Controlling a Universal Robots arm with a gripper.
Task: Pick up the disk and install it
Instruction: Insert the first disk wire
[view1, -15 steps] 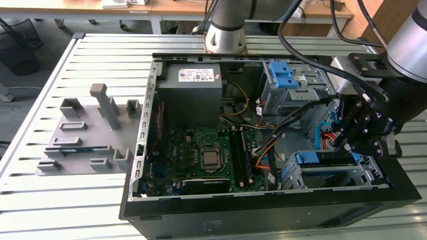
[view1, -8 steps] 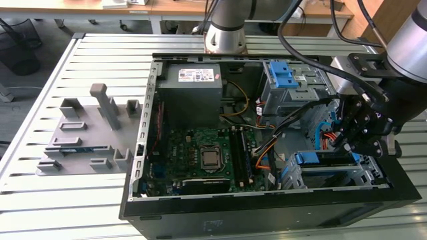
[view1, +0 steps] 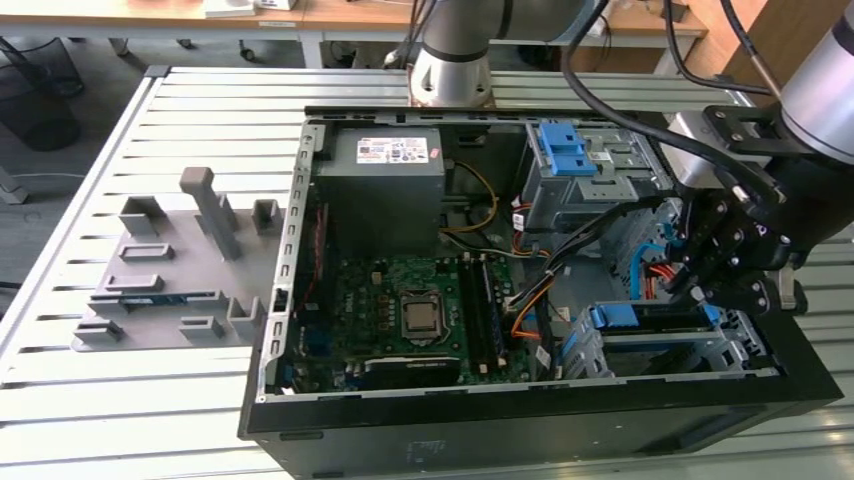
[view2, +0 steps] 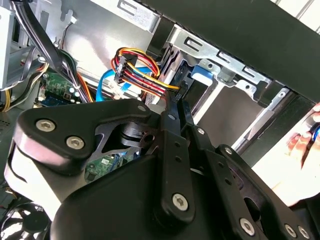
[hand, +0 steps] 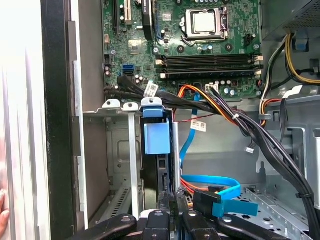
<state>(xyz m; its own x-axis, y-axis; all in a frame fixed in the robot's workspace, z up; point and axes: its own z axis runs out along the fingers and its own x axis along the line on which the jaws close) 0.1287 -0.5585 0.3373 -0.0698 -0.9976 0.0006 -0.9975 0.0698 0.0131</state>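
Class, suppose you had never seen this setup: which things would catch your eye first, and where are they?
The open computer case on the slatted table, its green motherboard exposed. The black gripper hangs over the drive bay at the exterior view's right, at the blue-railed disk standing in its slot.

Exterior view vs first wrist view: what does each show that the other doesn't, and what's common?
Exterior view: the whole open PC case on the slatted table, the grey fixture tray at that view's left, the power-supply box, and the arm's base.

First wrist view: a close look down the drive bay, with the blue SATA cable and a person's fingertips beside the case wall.

Both: the motherboard with CPU, the gripper, and the disk sitting in the bay with its blue carrier tab.
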